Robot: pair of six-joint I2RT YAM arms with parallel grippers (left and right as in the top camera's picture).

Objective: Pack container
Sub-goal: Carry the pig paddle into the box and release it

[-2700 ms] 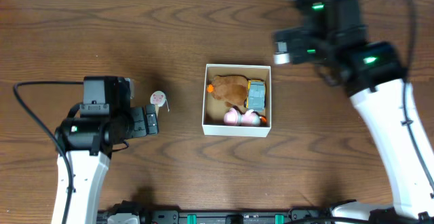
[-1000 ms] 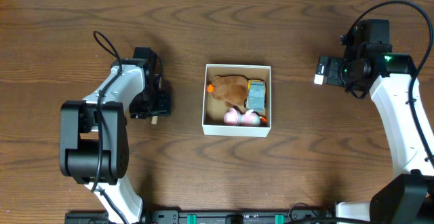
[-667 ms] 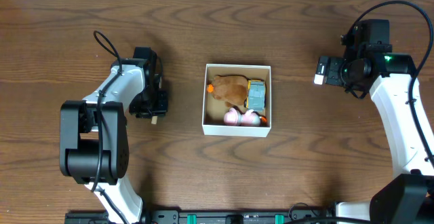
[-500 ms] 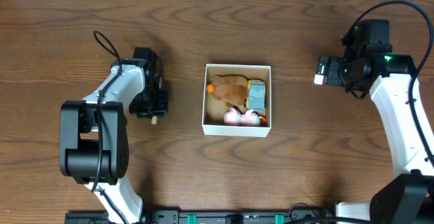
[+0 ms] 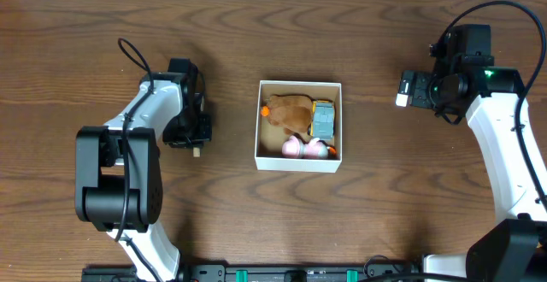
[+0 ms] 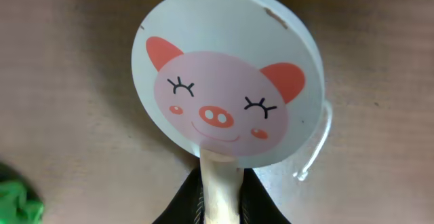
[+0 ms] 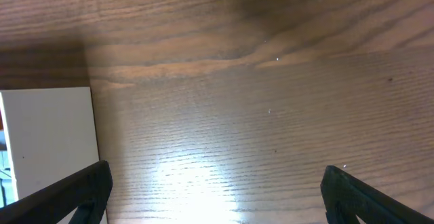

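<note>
L gripper [image 5: 193, 138]: pressing together on the wooden stick [image 6: 218, 183] of the pig-face paddle [image 6: 224, 102]; black tips are hugging the stick on both sides, just below the disc.
Change, L side: ~3 s back the paddle was lying free on the table [image 5: 256, 34] w/ the L arm pulled back beside it. The arm has since reached out and clamped on. The gripper has only just closed, so the grasp is brand new.
Lifted or not: not yet; the disc is filling the wrist view, w/ blurred wood behind.
R gripper [image 5: 408, 89]: spread wide, holding nothing; its fingers [image 7: 85, 187] are showing at both lower corners of its wrist view.
Change, R side: has backed off from the box's far corner toward the R, and is now hanging still, well apart from it.
Container [image 5: 298, 164]: sitting mid-table between the arms, unmoved; already holding a brown plush [image 5: 291, 108], a grey toy [image 5: 323, 118] and pink pieces [image 5: 303, 148].
Meaning for task: the paddle is looking like one of the loose items left. W/ the R arm clear, next is prob. lifting and carrying it over to the box.
</note>
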